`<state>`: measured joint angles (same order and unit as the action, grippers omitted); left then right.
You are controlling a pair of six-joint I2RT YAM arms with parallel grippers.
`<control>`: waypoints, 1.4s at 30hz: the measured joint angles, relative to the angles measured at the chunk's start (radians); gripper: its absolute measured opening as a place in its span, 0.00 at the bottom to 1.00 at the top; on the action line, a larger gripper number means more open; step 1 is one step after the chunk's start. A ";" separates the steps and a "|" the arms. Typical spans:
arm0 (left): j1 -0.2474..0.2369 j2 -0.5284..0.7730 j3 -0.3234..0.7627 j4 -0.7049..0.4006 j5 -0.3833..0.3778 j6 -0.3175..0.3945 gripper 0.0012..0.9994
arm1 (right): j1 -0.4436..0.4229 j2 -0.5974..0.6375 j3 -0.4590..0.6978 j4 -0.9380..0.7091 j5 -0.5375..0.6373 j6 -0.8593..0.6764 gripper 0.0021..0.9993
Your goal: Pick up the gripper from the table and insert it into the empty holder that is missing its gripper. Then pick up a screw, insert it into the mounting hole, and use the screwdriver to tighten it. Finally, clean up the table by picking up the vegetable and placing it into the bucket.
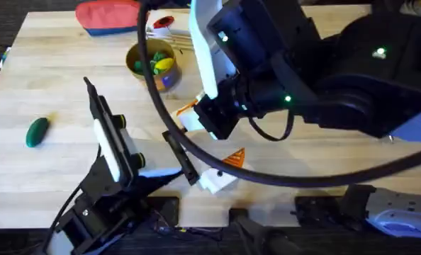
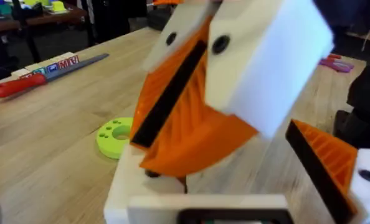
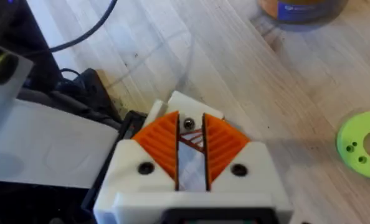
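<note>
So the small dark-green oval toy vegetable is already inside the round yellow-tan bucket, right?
Not so. The overhead view shows the small dark-green oval toy vegetable lying on the light wooden table, far to the left of the round yellow-tan bucket. The bucket holds other green and yellow pieces.

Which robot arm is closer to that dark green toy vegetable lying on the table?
Left. Its gripper sits near the table's front middle, right of the vegetable; the right arm reaches in from farther right.

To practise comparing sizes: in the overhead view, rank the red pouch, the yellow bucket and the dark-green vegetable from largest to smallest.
1. Red pouch, partly cut off by the frame edge
2. Bucket
3. Vegetable
</note>
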<state>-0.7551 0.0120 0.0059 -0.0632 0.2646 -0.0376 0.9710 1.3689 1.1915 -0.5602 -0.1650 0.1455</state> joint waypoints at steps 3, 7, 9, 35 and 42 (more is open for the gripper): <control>0.000 0.000 0.000 0.000 0.000 0.000 0.99 | 0.000 0.000 0.000 0.002 0.000 0.005 0.21; 0.000 0.000 0.000 0.000 0.000 0.000 0.99 | -0.001 0.000 0.000 0.006 0.000 0.006 0.39; 0.000 0.000 0.000 0.000 0.001 0.001 0.99 | -0.001 0.000 0.000 0.006 0.001 0.005 0.50; 0.000 0.000 0.000 0.000 0.001 0.001 0.99 | -0.131 -0.496 0.000 -0.450 0.011 -0.139 0.99; 0.000 0.000 0.000 0.000 0.002 0.004 0.78 | -0.131 -0.552 0.000 -0.507 0.011 -0.180 0.99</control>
<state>-0.7551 0.0116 0.0059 -0.0631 0.2661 -0.0338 0.8402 0.8165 1.1915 -1.0672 -0.1543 -0.0349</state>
